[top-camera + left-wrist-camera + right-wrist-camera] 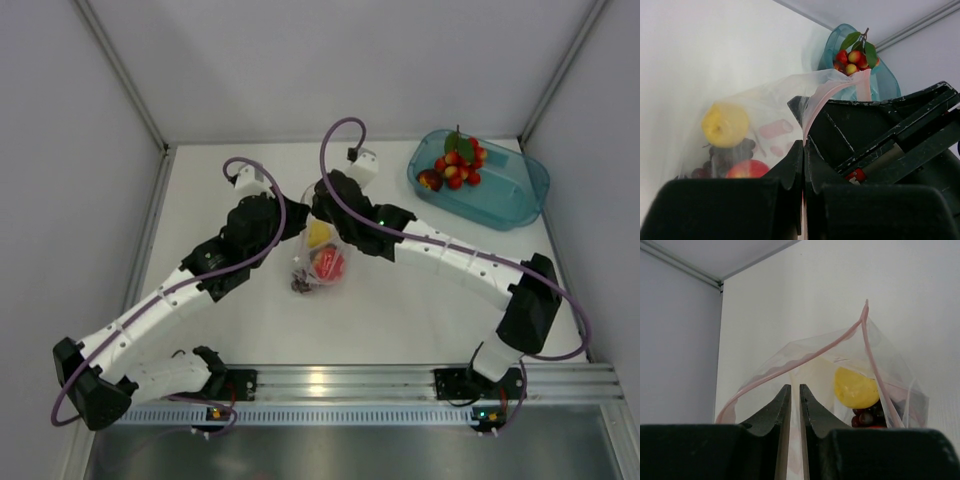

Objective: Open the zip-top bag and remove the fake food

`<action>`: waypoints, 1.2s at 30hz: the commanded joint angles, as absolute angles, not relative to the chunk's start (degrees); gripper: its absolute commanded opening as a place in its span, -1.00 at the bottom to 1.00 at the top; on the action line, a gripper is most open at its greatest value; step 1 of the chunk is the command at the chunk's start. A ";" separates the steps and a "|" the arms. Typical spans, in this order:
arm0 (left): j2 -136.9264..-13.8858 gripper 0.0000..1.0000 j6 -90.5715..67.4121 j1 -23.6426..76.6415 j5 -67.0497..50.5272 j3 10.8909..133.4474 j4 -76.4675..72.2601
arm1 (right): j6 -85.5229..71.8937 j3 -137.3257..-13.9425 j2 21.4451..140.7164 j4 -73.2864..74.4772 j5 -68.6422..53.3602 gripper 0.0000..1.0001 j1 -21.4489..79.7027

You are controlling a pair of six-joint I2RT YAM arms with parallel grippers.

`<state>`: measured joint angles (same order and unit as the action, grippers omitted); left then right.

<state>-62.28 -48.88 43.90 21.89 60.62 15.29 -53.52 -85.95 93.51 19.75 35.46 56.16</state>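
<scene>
The clear zip-top bag [318, 255] hangs from my left gripper above the table. Its pink zip strip [805, 356] is spread into an open loop. Inside it are a yellow lemon [319, 234], a red apple [328, 264] and dark grapes [300, 286]. My left gripper [291, 218] is shut on one side of the bag's mouth, and the pink strip runs between its jaws in the left wrist view [804, 145]. My right gripper [322, 206] is empty at the open mouth of the bag [795, 390]. Red berries with green leaves [458, 165] lie in the teal tub.
The teal translucent tub [515, 200] stands at the back right, close to the right wall. Grey walls enclose the table on the left, back and right. A metal rail [400, 385] with the arm bases runs along the near edge.
</scene>
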 commanded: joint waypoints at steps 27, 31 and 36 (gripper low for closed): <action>-57.13 -1.00 -41.13 44.12 18.46 59.24 17.23 | -35.52 -70.32 86.05 22.17 14.25 -0.37 59.68; -56.16 -1.00 -41.31 44.21 17.67 58.36 17.23 | -28.41 -66.19 84.64 17.59 13.10 -0.36 60.55; -55.28 -1.00 -41.48 44.21 16.70 57.31 17.23 | -20.66 -63.02 84.20 10.74 13.27 -0.47 61.96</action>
